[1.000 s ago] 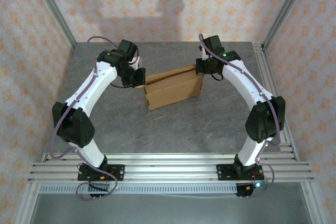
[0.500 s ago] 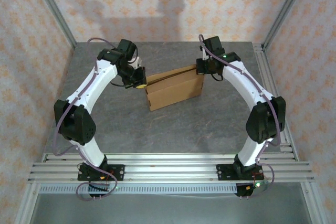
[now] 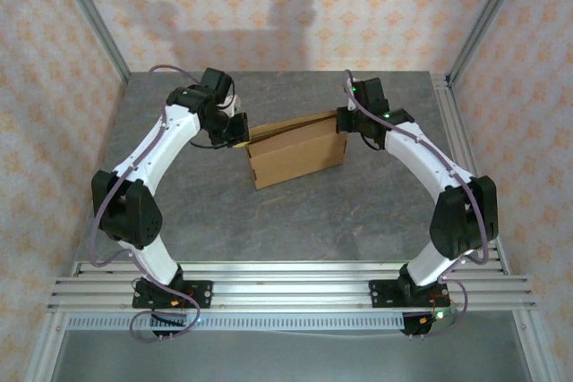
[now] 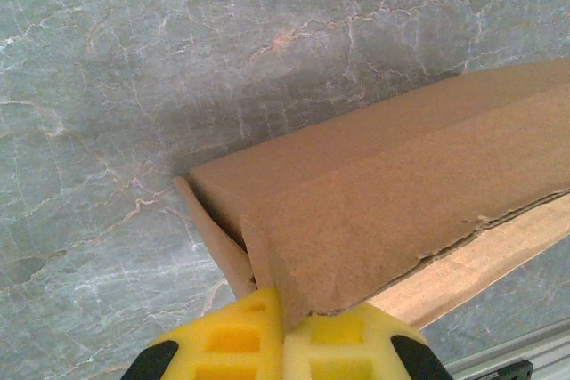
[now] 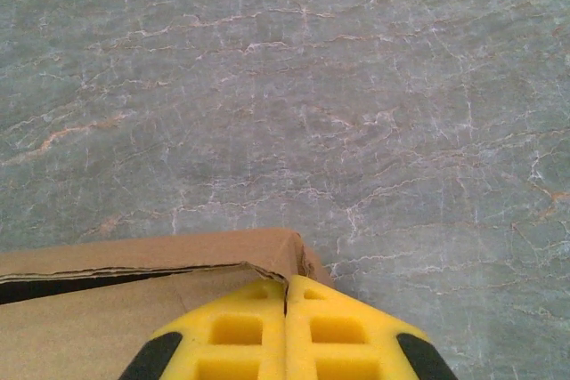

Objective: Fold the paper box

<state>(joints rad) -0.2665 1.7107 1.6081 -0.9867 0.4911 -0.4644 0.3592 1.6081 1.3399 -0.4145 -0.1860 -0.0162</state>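
The paper box (image 3: 300, 157) is a brown cardboard box in the middle of the grey table, its long lid flap slightly raised along the back. My left gripper (image 3: 238, 131) is at the box's left end. In the left wrist view its yellow pads (image 4: 240, 335) are shut on the corner of the lid flap (image 4: 401, 193), which runs down into the seam at the left gripper (image 4: 287, 304). My right gripper (image 3: 344, 120) is at the box's right back corner. In the right wrist view the right gripper (image 5: 287, 280) is shut, its tips against the box corner (image 5: 285, 246).
The grey marble-patterned table (image 3: 269, 221) has bare room in front of and behind the box. Metal frame posts (image 3: 89, 20) stand at the back corners. An aluminium rail (image 3: 286, 284) carrying both arm bases runs along the near edge.
The right wrist has turned slightly, its tips staying at the box's corner. The left gripper has edged a little toward the box's left end. The box has stayed in place.
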